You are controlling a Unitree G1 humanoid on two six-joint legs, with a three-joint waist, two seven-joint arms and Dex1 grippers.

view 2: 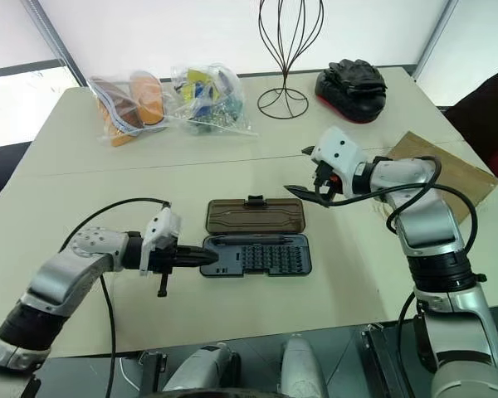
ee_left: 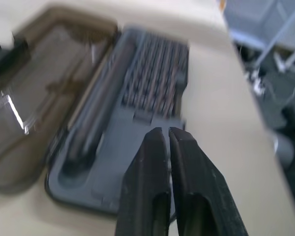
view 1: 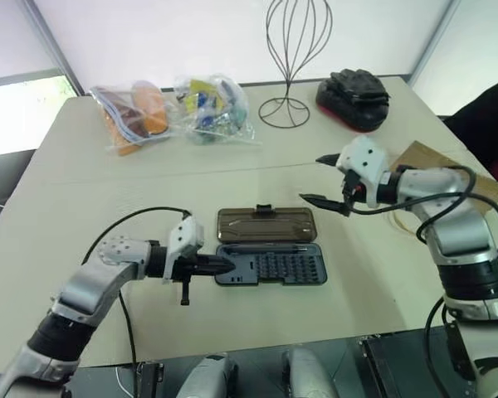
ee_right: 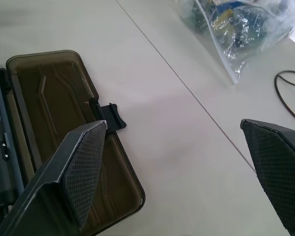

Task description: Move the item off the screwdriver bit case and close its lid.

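- Left pincer [view 1: 220, 265] pinched tight, fingers pressed together with nothing between them, tips right at the nine o'clock end of the screwdriver bit case [view 1: 270, 264].
- The left wrist view brings what the head views can't: rows of bits standing in the tray, a long slot beside them, and the closed fingers [ee_left: 152, 167] poised just over the tray's near end.
- Right pincer [view 1: 330, 181] spread wide and empty, hanging in the air at about two o'clock from the case, well clear of it.
- Its wrist view looks down between the two textured pads [ee_right: 86, 167] onto the lid [ee_right: 64, 128], flat on the surface, the little black latch tab sticking out from its far edge.
- The case lies open mid-surface, lid [view 1: 266, 224] folded back at twelve o'clock of the tray, hinge line between them.
- The brown paper bag [view 2: 448, 170] is off the case, lying at three o'clock near the surface's right edge, partly behind the right arm.
- Open beige surface [view 1: 66, 207] all round the case; the near edge runs just below it at six o'clock.
- Far side count: two clear bags of colourful bits [view 1: 170, 108], one wire stand [view 1: 286, 58], one black-and-red bundle [view 1: 354, 98].
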